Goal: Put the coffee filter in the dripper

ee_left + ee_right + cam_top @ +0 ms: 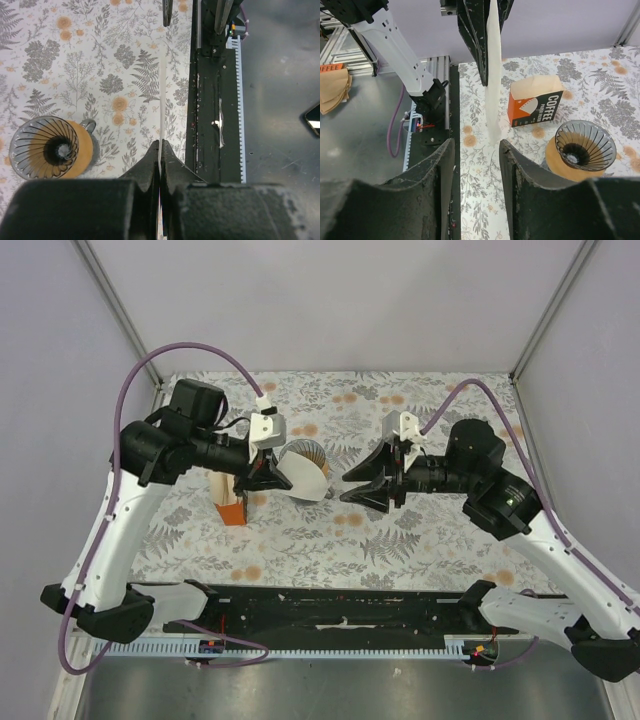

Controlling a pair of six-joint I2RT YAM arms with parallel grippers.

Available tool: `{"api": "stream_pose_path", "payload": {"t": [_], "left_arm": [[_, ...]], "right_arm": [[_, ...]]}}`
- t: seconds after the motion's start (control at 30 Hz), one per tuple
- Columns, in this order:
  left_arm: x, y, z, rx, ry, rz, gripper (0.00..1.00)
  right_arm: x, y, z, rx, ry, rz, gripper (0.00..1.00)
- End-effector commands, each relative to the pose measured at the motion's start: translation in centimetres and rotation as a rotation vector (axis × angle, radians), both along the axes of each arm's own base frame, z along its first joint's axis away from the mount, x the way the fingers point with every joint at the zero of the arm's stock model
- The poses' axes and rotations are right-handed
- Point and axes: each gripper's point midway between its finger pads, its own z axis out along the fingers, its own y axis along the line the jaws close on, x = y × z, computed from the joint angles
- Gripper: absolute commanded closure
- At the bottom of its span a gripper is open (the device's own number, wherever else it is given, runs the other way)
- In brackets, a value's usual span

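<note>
- Fern-and-flower print tabletop point(440, 530), plain grey walls point(350, 300) around.
- Coffee filter point(162, 100) flattened, long axis running straight out from the left pincer point(160, 146) clamping it.
- Right pincer point(476, 165) parted, empty.

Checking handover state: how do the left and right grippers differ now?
Left gripper is shut on the thin white paper coffee filter; right gripper is open, holding nothing. Left gripper points rightward; right gripper points leftward, at the filter. Both hang above the floral-print table.
</note>
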Motion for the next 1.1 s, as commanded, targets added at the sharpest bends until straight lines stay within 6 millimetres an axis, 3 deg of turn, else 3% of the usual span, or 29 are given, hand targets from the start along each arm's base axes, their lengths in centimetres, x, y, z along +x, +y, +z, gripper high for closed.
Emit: {"api": "stream_pose_path", "payload": {"t": [0.0,0.13,0.3,0.47,0.73,1.07], "left_arm": [[-1.5,1.3,1.5,0.015,-0.145,-0.062,0.98],[-1.7,1.9,2.6,0.014,-0.249,-0.081,0.98],[-2.0,1.7,2.4,0.002,-0.239,-0.101,0.98],[-2.3,1.7,2.5,-0.006,-0.251,-0.111,0.98],[-2.5,1.8,2.5,-0.007,-0.249,-0.110,0.98],[-2.6,1.7,2.6,-0.013,-0.247,-0.114,0.98]], "right_arm": [[-0.3,-0.7,-0.7,-0.027,-0.075,-0.001,0.51],[-0.1,-0.7,-0.4,-0.027,-0.120,0.001,0.51],[-0.9,0.1,1.0,0.006,-0.132,0.083,0.50],[-0.3,0.6,1.7,0.012,-0.140,0.081,0.49],[-0.6,2.0,2.1,0.023,-0.089,0.170,0.64],[-0.3,2.6,2.5,0.039,-0.073,0.182,0.69]]}}
